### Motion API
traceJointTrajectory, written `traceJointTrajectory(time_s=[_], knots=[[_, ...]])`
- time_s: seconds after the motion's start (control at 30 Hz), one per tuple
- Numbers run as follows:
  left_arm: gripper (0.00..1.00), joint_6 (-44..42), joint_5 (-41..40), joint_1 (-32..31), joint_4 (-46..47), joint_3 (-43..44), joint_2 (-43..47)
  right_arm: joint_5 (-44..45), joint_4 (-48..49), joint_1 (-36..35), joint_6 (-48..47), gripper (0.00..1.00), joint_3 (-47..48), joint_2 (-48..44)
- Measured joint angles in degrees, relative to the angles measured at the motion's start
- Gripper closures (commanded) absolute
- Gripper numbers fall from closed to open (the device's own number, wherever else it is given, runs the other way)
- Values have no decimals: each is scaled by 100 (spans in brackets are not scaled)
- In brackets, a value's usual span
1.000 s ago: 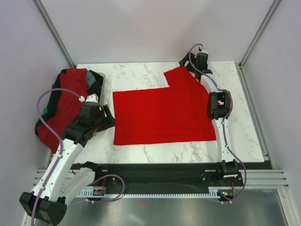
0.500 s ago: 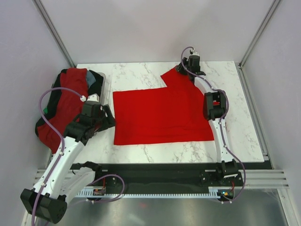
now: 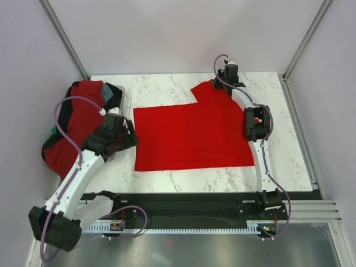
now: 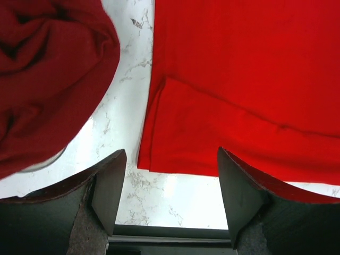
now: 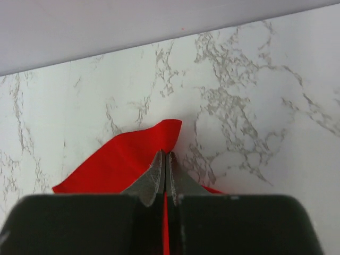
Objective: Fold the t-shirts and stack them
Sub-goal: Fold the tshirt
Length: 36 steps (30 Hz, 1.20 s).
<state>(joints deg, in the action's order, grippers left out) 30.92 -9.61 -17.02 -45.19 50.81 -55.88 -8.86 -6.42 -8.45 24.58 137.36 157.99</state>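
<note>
A red shirt (image 3: 192, 136) is lying flat on the middle of the bench (image 3: 161, 89). Its far right sleeve (image 5: 133, 156) is being pinched by the fully closed right jaws. The left jaws are being held wide apart, empty, over its near left corner. At the left, other shirts (image 3: 78, 119) are lying heaped.

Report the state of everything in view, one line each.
spread t-shirt, flat on the table, far sleeve tip pinched.
right end effector, shut on that sleeve tip.
left end effector, open, over the spread t-shirt's near left corner.
heaped t-shirts, crumpled, unfolded, spilling over the bin.
</note>
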Motion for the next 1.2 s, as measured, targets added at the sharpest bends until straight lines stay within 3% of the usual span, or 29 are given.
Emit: traceJointTrajectory(time_s=[0.43, 0.67, 0.87, 1.2], knots=[[31, -39, -79, 365, 214, 3976, -4837, 297, -212, 326, -39, 100, -2129, -2662], [34, -35, -11, 1119, -229, 5838, -6760, 258, -190, 367, -28, 100, -2496, -3029], [34, 85, 68, 1137, -649, 6981, -7858, 120, -352, 339, 52, 100, -2636, -3029], [37, 487, 221, 1056, -920, 7178, -8166, -35, -352, 337, 201, 100, -2636, -3027]])
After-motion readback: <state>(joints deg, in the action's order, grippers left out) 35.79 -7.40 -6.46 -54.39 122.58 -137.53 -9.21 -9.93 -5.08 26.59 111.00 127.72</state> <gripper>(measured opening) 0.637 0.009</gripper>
